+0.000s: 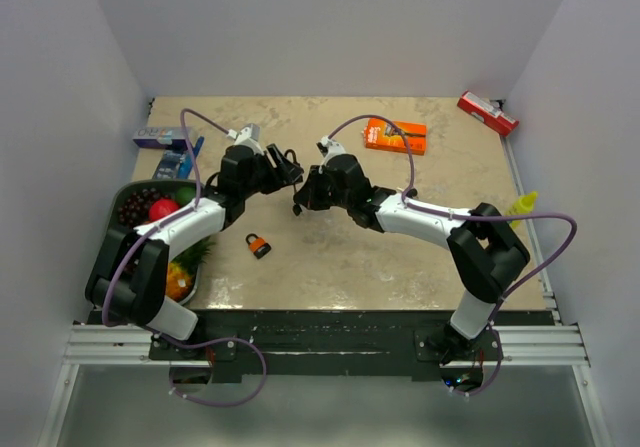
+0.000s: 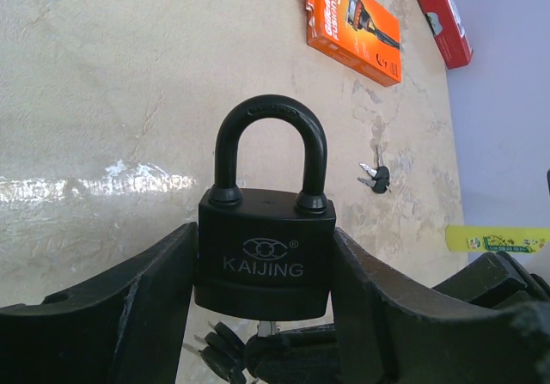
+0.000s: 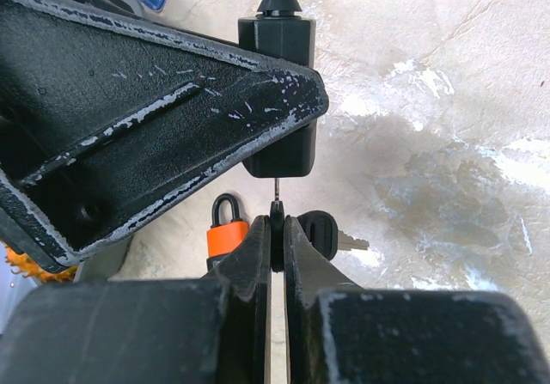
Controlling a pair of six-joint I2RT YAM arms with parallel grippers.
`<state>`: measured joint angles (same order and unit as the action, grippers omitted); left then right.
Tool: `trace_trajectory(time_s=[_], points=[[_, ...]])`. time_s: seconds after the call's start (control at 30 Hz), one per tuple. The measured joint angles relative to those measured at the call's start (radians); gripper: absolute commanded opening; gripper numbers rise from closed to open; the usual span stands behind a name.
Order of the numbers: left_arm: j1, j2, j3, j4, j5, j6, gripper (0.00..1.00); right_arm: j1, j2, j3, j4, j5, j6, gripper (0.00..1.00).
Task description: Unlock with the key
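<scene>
Black padlock (image 2: 265,251): in the middle of the left wrist view, up off the worktop (image 2: 103,83), standing straight, hoop on top.
Left fingers (image 2: 129,315): about half open, squeezing the black padlock, one finger on each side.
Right fingers (image 3: 249,264): pinched almost fully shut on the black head of the key (image 3: 277,214), low in the middle of the right wrist view.
Key: pointing straight up, thin tip right at the bottom of the black padlock; cannot tell how deep it is in.
Second key (image 3: 331,238): hanging just right of the first one, not in use.
Done so far: black padlock lifted, key in hand, key lined up with the keyhole.
Still to do: most likely push the key all the way in, turn it, pop the hoop up. Hoop down in both holes, so locked by the look of it.
Writing on the black padlock: "KAIJING" in pale letters, with a small ring sign and an ® above.
Orange pack (image 2: 354,25): upper right of the left wrist view, with a picture that looks like a razor; words too small to read.
Red box (image 2: 443,19): far upper right corner; nothing readable.
Small orange padlock (image 1: 259,246): lying on the worktop, lower middle of the top view, nothing touching it.
Loose keys (image 2: 375,176): lying on the worktop, right of the hoop.
</scene>
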<state>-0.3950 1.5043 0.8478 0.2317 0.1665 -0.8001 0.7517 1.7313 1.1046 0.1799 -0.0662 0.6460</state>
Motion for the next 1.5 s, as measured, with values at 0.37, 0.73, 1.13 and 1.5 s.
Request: trace_trajectory(time_s=[0.37,0.73,1.13,1.5], points=[[-0.006,0.001,0.003,0.001,-0.011,0.008,0.00,0.000,0.000,0.002,-0.003,0.012,-0.010,0.00],[-0.013,0.003,0.011,0.023,-0.018,0.007,0.00,-0.060,0.000,0.002,0.016,-0.115,0.091,0.00],[-0.021,0.003,0.017,0.042,-0.030,0.010,0.00,-0.078,0.000,0.000,0.046,-0.156,0.110,0.00],[-0.029,0.004,0.024,0.050,-0.050,0.018,0.00,-0.085,0.000,0.000,0.061,-0.151,0.100,0.00]])
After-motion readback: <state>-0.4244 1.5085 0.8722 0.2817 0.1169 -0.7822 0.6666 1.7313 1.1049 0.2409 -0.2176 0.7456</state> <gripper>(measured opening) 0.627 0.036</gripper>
